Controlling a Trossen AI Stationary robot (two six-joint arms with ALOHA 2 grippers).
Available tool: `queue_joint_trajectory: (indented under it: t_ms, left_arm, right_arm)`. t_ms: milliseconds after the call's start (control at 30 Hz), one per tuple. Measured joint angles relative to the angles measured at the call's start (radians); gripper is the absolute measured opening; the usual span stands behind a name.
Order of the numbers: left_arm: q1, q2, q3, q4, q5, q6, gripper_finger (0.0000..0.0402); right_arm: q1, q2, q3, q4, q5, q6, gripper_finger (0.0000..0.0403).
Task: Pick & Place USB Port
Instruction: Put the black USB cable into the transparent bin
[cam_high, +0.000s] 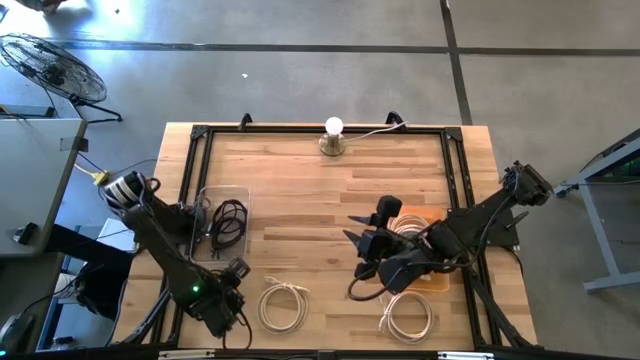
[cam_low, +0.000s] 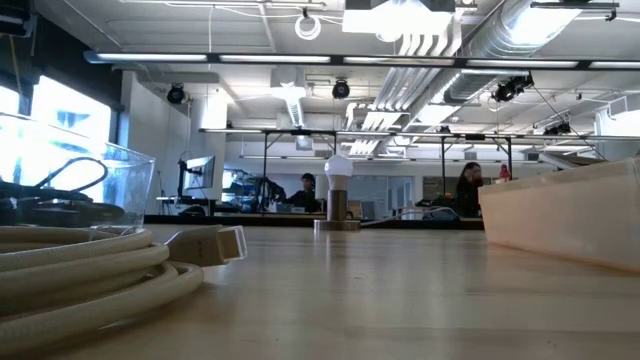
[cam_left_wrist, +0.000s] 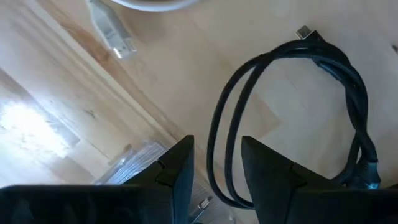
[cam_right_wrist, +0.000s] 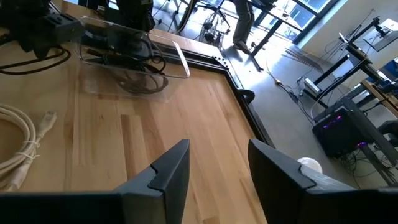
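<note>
A black USB cable (cam_high: 229, 223) lies coiled in a clear plastic bin (cam_high: 203, 200) at the table's left; the left wrist view shows another black USB cable (cam_left_wrist: 292, 112) as a loop on the wood. My left gripper (cam_high: 236, 268) (cam_left_wrist: 214, 165) hovers open and empty, just nearer than the bin. My right gripper (cam_high: 352, 228) (cam_right_wrist: 217, 168) is open and empty above mid-table, pointing toward the bin (cam_right_wrist: 124, 56). White cable coils (cam_high: 283, 305) (cam_high: 407, 315) rest on the wood near the near edge. One white coil (cam_low: 80, 265) shows its USB plug (cam_low: 215, 243).
An orange tray (cam_high: 437, 214) holding white cables sits under my right arm, and a dark cable loop (cam_high: 362, 290) shows below that arm. A lamp bulb (cam_high: 333, 135) stands at the far edge. A black frame (cam_high: 195, 150) borders the table. Bare wood (cam_high: 300, 210) lies mid-table.
</note>
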Motion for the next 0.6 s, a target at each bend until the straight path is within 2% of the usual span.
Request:
queue_joint_trajectory:
  t_ms: [300,600]
  left_arm:
    - [0.0,0.049,0.0,0.009,0.051,-0.001,0.0129]
    - [0.0,0.062,-0.001,0.057,0.043,-0.005,0.0129]
  right_arm:
    - [0.0,0.0,0.0,0.0,-0.034,0.005,0.0153]
    - [0.0,0.0,0.0,0.0,-0.034,0.025,0.0153]
